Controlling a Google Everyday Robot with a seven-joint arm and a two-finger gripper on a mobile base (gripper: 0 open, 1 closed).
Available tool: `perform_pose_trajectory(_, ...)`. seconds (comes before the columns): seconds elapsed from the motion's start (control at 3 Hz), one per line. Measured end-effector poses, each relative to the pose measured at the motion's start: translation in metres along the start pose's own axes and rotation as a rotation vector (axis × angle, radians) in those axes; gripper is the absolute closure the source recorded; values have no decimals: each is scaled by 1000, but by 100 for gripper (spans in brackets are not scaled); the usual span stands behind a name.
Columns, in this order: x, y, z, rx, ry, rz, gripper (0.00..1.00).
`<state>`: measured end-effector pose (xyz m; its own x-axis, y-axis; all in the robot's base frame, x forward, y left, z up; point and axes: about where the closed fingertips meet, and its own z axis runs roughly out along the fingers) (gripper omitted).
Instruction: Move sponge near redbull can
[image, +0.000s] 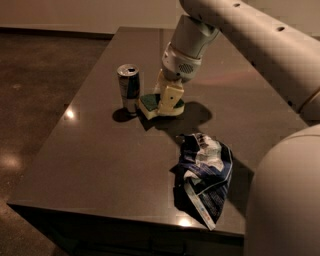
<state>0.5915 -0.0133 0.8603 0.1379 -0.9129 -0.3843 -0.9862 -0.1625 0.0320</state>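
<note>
The sponge (148, 104), green on top over pale yellow foam, sits low on the dark table (95, 150), just right of the redbull can (128, 88). The can stands upright, silver and blue, with a silver top. No gap shows between can and sponge. My gripper (168, 105) comes down from the upper right and is opening over the right part of the sponge, its pale fingers (170, 95) covering that end. I cannot tell whether the sponge rests on the table or hangs just above it.
A crumpled blue-and-white foil bag (205, 172) lies at the front right of the table. My arm's large pale body (285, 200) fills the lower right. The table's left and front edges drop to a dark floor (35, 85).
</note>
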Motion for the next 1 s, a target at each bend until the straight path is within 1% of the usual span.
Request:
perform_pose_trajectory(0.33, -2, -3, 2, 8, -5, -1, 5)
perform_pose_trajectory(0.67, -3, -5, 4, 12, -8, -1, 0)
perform_pose_trajectory(1.0, -3, -5, 4, 13, -8, -1, 0)
